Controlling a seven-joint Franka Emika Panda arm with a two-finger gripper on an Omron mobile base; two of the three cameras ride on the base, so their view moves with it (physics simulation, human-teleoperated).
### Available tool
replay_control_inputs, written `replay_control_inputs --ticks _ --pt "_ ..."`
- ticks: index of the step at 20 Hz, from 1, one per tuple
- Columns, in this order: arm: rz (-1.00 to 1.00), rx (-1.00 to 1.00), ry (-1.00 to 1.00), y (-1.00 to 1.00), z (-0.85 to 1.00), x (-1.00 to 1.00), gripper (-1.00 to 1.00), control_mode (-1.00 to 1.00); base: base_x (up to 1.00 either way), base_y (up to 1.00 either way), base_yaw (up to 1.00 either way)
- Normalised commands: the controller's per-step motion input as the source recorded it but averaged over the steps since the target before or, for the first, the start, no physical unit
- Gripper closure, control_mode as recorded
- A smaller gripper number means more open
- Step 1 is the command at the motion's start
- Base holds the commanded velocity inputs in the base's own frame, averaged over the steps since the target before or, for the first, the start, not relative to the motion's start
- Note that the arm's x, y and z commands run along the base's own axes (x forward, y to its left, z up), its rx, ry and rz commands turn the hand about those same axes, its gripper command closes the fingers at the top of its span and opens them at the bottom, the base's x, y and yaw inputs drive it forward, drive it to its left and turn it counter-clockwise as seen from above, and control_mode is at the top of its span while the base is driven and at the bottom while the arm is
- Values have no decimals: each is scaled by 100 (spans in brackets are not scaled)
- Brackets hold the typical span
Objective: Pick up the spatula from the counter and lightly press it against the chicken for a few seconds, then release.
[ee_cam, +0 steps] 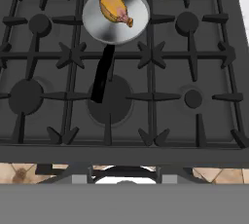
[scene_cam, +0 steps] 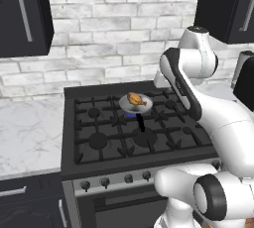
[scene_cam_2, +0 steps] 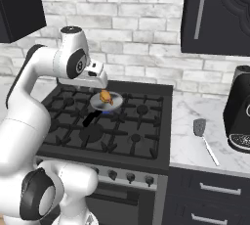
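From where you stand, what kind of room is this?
Most likely a home kitchen. A black gas stove carries a pan with chicken in it, a spatula lies on the marble counter beside it, and dark cabinets hang on a white brick wall.

Black stove (ee_cam: 194, 65) bearing a silver pan (ee_cam: 125, 29) at rear centre; marble counter (scene_cam_2: 188, 146) bearing spatula (scene_cam_2: 199, 129) and coffee machine (scene_cam_2: 238, 111)

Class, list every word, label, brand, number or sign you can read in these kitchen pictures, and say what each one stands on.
No text can be read in any view.
The stove knobs, the coffee machine and the cabinets carry no legible marks.
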Motion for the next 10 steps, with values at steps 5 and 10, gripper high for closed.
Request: replay_control_inputs --ticks 5,10 --pt "0 1 0 -2 -2 -8 -100 -100 0 0 0" --pt "-2 1 0 -14 -8 -12 -100 -100 0 0 0"
